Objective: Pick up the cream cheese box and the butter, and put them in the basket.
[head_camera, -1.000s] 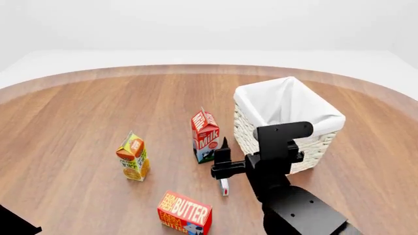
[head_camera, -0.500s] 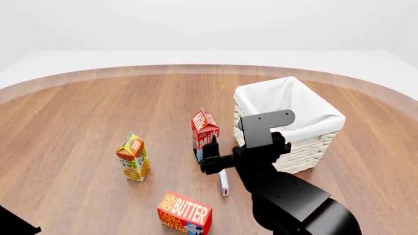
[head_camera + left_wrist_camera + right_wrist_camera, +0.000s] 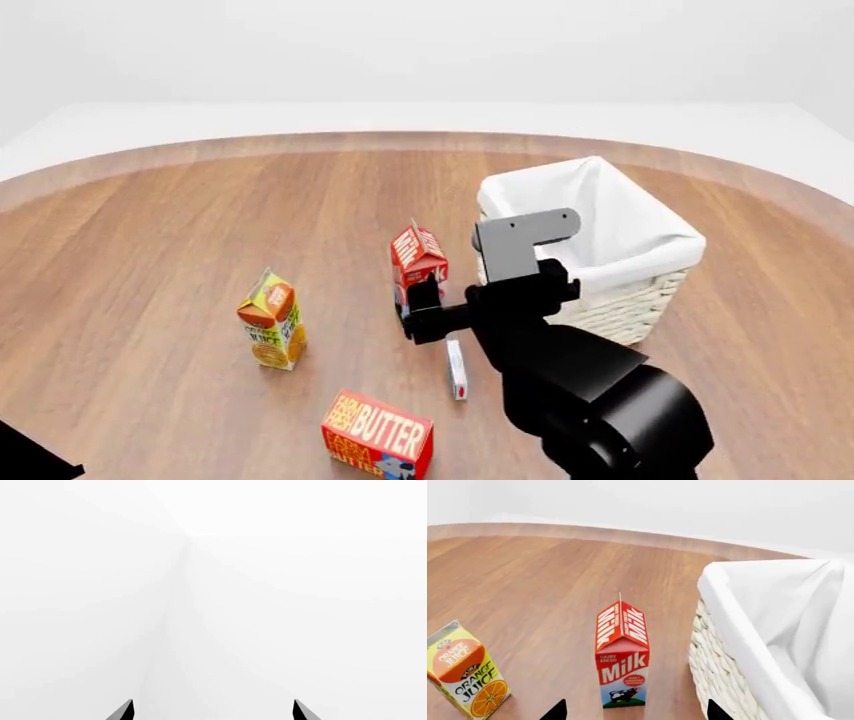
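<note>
Head view shows the right end effector (image 3: 416, 312), fingers apart and empty, hovering beside the milk carton (image 3: 419, 262), just above the cream cheese box (image 3: 457, 368); next, descend and grip.

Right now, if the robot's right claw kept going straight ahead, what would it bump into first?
Probably the milk carton, which stands straight ahead of the right gripper. The basket sits just off to one side.

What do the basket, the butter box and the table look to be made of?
The basket looks like pale woven wicker, going by its ribbed weave, with a white cloth liner folded over the rim. The butter looks like printed cardboard: flat faces, crisp edges, matte colour. The table seems to be wood, with plank seams and grain, though it is only a render.
</note>
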{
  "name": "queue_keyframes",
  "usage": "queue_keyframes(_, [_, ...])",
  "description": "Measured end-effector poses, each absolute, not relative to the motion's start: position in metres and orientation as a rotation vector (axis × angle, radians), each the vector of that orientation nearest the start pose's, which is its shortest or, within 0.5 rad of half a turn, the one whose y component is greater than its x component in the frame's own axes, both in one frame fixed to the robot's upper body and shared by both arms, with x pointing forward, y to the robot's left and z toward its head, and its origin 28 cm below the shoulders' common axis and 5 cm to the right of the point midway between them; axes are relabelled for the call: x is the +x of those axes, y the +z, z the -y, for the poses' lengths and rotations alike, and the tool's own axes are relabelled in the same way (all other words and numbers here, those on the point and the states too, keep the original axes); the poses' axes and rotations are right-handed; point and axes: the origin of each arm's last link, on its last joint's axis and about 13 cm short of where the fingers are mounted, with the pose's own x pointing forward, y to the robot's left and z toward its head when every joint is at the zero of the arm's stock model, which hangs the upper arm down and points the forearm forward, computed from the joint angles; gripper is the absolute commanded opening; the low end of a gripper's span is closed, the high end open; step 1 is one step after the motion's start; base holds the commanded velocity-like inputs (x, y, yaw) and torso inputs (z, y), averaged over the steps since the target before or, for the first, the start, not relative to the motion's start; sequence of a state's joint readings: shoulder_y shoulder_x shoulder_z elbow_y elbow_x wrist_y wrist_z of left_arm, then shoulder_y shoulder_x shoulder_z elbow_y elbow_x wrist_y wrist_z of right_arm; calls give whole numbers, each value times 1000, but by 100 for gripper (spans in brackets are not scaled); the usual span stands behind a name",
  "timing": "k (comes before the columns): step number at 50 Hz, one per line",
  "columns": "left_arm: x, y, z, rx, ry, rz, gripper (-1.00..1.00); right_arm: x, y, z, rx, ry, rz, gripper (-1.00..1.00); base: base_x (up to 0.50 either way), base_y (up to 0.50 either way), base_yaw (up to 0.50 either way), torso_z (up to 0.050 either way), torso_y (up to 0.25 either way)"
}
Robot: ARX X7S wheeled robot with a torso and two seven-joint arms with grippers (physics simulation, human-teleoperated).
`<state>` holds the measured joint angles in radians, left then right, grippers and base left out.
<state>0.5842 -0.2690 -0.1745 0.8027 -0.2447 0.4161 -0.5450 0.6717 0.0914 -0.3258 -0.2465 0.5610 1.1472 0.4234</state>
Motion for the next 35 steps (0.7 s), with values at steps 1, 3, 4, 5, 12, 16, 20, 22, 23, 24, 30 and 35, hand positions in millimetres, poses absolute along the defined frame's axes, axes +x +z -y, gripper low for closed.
queue_keyframes(1, [87,136,-255,-118,443,646,100,283,157,33,-68,219,-321,100,0,0,0,0,0])
queue_keyframes(3, [87,136,-255,-118,443,645,100,285,157,33,-70,217,-326,100,0,0,0,0,0])
queue_keyframes(4, [87,136,-255,-118,443,645,100,286,157,33,-71,216,-328,100,0,0,0,0,0])
queue_keyframes(5, [87,136,-255,-118,443,645,100,287,157,33,-73,215,-330,100,0,0,0,0,0])
queue_keyframes(12, [87,135,-255,-119,442,645,100,292,157,31,-85,212,-343,100,0,0,0,0,0])
queue_keyframes(16, [88,135,-255,-119,442,644,100,294,156,30,-94,210,-349,100,0,0,0,0,0])
queue_keyframes(20, [88,135,-255,-119,442,644,100,297,155,29,-98,207,-358,100,0,0,0,0,0])
queue_keyframes(22, [88,135,-255,-119,442,644,100,299,154,28,-99,205,-362,100,0,0,0,0,0])
queue_keyframes(23, [88,135,-255,-119,442,644,100,299,153,27,-100,204,-365,100,0,0,0,0,0])
queue_keyframes(24, [88,135,-255,-119,442,644,100,300,153,27,-100,203,-368,100,0,0,0,0,0])
queue_keyframes(30, [88,136,-255,-119,442,644,100,305,147,25,-103,195,-387,100,0,0,0,0,0])
queue_keyframes(35, [88,135,-255,-119,442,644,100,308,142,25,-104,186,-404,100,0,0,0,0,0])
